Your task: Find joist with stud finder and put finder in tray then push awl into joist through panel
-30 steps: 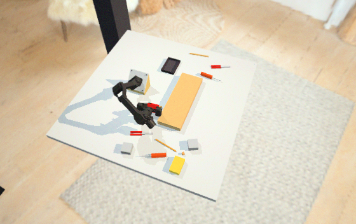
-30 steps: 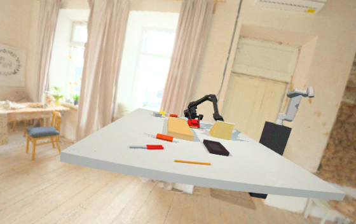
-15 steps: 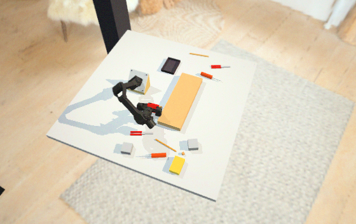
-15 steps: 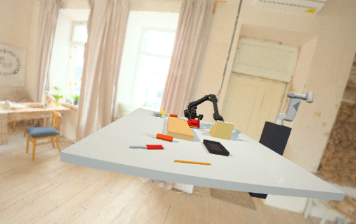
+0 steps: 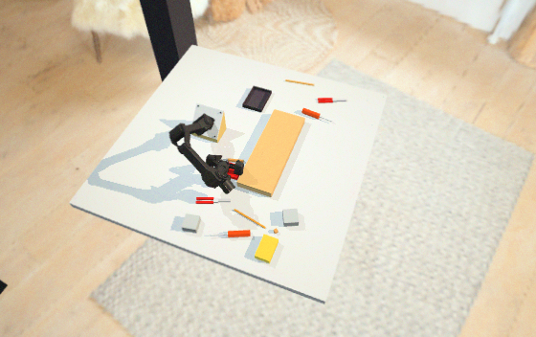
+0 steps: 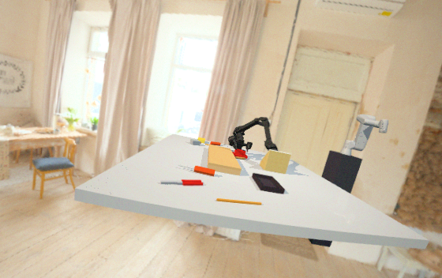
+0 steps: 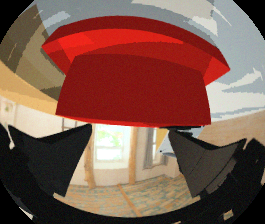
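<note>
My gripper [image 5: 234, 168] [image 6: 237, 144] is open, at the left long edge of the orange floor panel [image 5: 277, 151] [image 6: 219, 159]. A red flat-bodied stud finder [image 5: 232, 171] [image 6: 240, 154] [image 7: 132, 86] lies on the table right under the fingers. In the wrist view it fills the space ahead of the two dark fingers, which stand wide apart to either side and do not grip it. The dark tray [image 5: 256, 99] [image 6: 267, 182] stands beyond the panel's far end. Several red-handled awl-like tools lie about, one [image 5: 311, 113] [image 6: 204, 170] near the panel's far corner.
Other red-handled tools lie at the far edge [image 5: 331, 100] [image 6: 192, 182] and at the near side [image 5: 205, 200] [image 5: 238, 234]. Two orange pencils [image 5: 300, 82] [image 5: 249, 218], two grey blocks [image 5: 190, 222] [image 5: 290, 216] and a yellow block [image 5: 266, 248] lie around. The arm's base block [image 5: 211, 122] stands left of the panel.
</note>
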Available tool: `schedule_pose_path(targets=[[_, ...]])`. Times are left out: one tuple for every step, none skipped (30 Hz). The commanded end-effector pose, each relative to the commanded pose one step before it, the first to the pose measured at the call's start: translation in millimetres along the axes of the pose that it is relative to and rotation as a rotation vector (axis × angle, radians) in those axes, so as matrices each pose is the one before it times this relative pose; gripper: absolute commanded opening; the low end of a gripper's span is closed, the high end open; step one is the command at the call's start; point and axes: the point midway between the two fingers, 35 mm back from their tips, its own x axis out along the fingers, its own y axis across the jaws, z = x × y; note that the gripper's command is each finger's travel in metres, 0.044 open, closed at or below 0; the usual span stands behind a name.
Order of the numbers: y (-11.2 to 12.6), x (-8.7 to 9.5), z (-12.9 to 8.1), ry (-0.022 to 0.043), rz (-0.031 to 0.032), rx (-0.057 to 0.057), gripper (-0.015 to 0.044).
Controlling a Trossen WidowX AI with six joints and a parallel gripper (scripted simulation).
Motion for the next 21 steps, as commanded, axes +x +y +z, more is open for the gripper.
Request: schedule_pose_path(targets=[[0.01, -0.17, 0.02, 0.00005, -0.00006, 0.0, 0.044], [0.02, -0.36, 0.01, -0.00002, 0.00002, 0.0, 0.044], [0.02, -0.54, 0.02, -0.00003, 0.00002, 0.0, 0.044], [0.03, -0.73, 0.02, -0.00004, 0.00003, 0.0, 0.044], [0.04, -0.91, 0.03, -0.00005, 0.00004, 0.0, 0.044], [0.04, -1.07, 0.03, -0.00006, 0.00005, 0.0, 0.044], [0.04, -1.14, 0.03, -0.00007, 0.00005, 0.0, 0.044], [0.03, -1.14, 0.02, -0.00007, 0.00005, 0.0, 0.044], [0.03, -1.14, 0.02, -0.00007, 0.00005, 0.0, 0.044], [0.03, -1.14, 0.02, -0.00007, 0.00005, 0.0, 0.044], [0.02, -1.14, 0.01, -0.00007, 0.00005, 0.0, 0.044], [0.02, -1.14, 0.01, -0.00007, 0.00005, 0.0, 0.044], [0.01, -1.14, 0.01, -0.00007, 0.00005, 0.0, 0.044], [0.01, -1.14, 0.0, -0.00007, 0.00005, 0.0, 0.044], [0.01, -1.14, 0.0, -0.00007, 0.00005, 0.0, 0.044], [0.0, -1.14, 0.0, -0.00006, 0.00005, 0.0, 0.044], [0.0, -1.13, 0.0, -0.00006, 0.00005, 0.0, 0.044], [-0.01, -1.13, -0.01, -0.00006, 0.00005, 0.0, 0.044], [-0.01, -1.13, -0.01, -0.00006, 0.00005, 0.0, 0.044], [-0.01, -1.13, -0.01, -0.00006, 0.00004, 0.0, 0.044], [-0.02, -1.13, -0.02, -0.00006, 0.00004, 0.0, 0.044]])
